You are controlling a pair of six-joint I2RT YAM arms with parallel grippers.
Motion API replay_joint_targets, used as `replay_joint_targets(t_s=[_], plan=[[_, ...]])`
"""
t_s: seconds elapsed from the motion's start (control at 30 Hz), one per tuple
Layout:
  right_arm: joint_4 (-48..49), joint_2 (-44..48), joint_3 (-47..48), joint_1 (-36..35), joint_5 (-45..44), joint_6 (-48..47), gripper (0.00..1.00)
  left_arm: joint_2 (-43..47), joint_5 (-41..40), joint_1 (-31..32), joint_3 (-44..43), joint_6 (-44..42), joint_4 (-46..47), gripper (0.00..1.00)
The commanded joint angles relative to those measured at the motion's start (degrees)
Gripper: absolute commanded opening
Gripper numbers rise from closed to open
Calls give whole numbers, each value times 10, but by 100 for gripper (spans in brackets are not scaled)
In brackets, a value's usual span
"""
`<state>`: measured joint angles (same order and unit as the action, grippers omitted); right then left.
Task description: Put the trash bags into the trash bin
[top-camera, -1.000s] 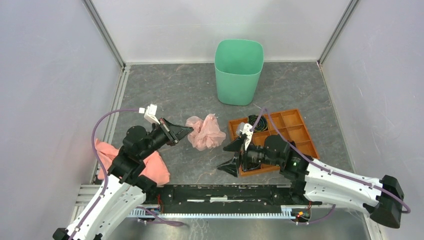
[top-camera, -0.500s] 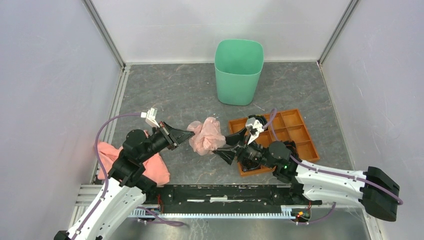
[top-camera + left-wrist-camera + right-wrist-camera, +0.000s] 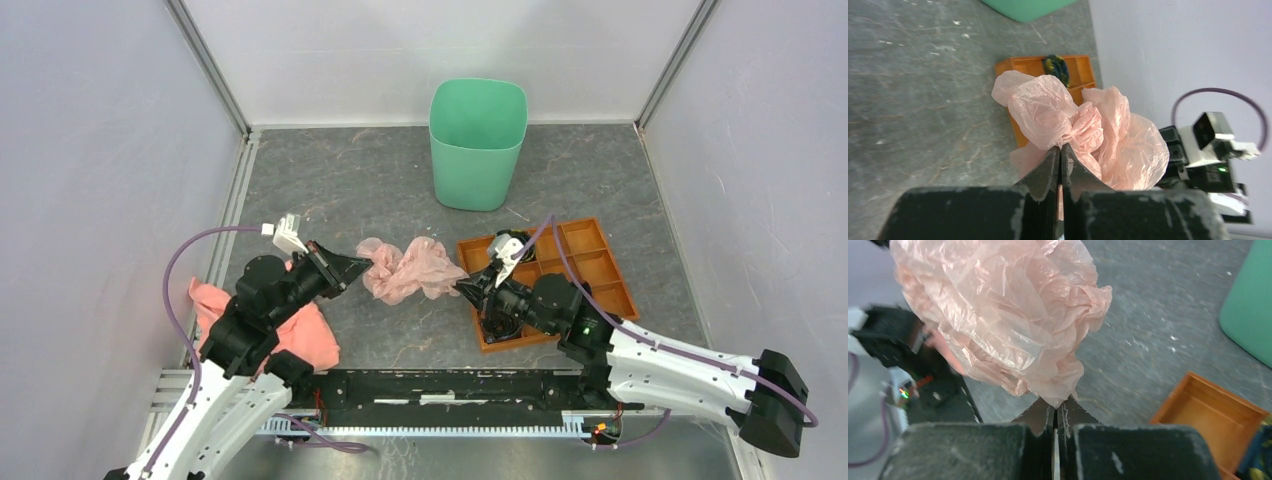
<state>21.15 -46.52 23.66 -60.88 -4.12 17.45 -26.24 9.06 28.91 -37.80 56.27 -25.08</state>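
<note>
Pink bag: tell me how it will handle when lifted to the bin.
Likely floppy: the bag is crumpled thin film, bunched between the left gripper and right gripper. Probably very light, being see-through. Glossy, so it may slip from such small pinches.

crumpled pink bag [image 3: 405,270], upright bin [image 3: 477,150]

One each: bag [image 3: 405,268], bin [image 3: 475,165], tray [image 3: 600,270], cloth [image 3: 310,337]

Left arm [image 3: 215,400], right arm [image 3: 665,365]: white lower links, black joints, black wrists. Purple cable [image 3: 167,285] along each. White camera block [image 3: 288,236] by each wrist. Black wedge jaws, edges scuffed grey. Green light [image 3: 584,327] on right arm.
</note>
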Motion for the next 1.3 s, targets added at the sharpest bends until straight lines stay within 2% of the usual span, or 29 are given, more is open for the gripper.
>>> replay_joint_targets(t_s=[0.0,0.1,0.2,0.3,0.4,0.47,0.53,0.63,0.73,0.8,0.83,0.9,0.97,1.03,1.17,1.27], plan=[[-202,-16,71,4,-2,-133,0,-13,-64,0,-13,-70,-57,8],[-318,-73,127,4,10,-188,0,-34,-95,0,-10,-85,-75,8],[-410,-115,166,3,-99,-198,0,-52,-132,0,-10,-91,-94,6],[-437,-108,172,3,-162,-195,0,-56,-158,0,-6,-82,-107,6],[-412,-82,154,3,-119,-190,0,-49,-166,0,5,-65,-105,8],[-375,-68,136,4,-17,-194,1,-44,-145,0,19,-64,-85,19],[-343,-67,125,3,47,-198,1,-44,-128,0,24,-63,-71,30],[-323,-68,119,3,52,-184,0,-49,-120,0,14,-71,-80,52],[-300,-69,121,8,58,-147,0,-44,-114,1,6,-76,-96,88],[-296,-79,136,25,84,-101,0,-38,-98,0,8,-79,-102,99],[-295,-87,143,42,111,-76,0,-37,-94,0,10,-80,-105,100],[-262,-104,139,91,222,-20,0,-32,-65,1,16,-79,-111,100],[-179,-123,110,147,341,44,0,-26,-45,0,24,-75,-110,100],[-133,-146,94,172,406,81,0,-21,-26,0,32,-73,-105,100],[-135,-175,114,175,411,79,0,-15,14,0,52,-65,-83,100],[-159,-178,128,179,373,61,0,-6,39,0,79,-47,-53,100]])
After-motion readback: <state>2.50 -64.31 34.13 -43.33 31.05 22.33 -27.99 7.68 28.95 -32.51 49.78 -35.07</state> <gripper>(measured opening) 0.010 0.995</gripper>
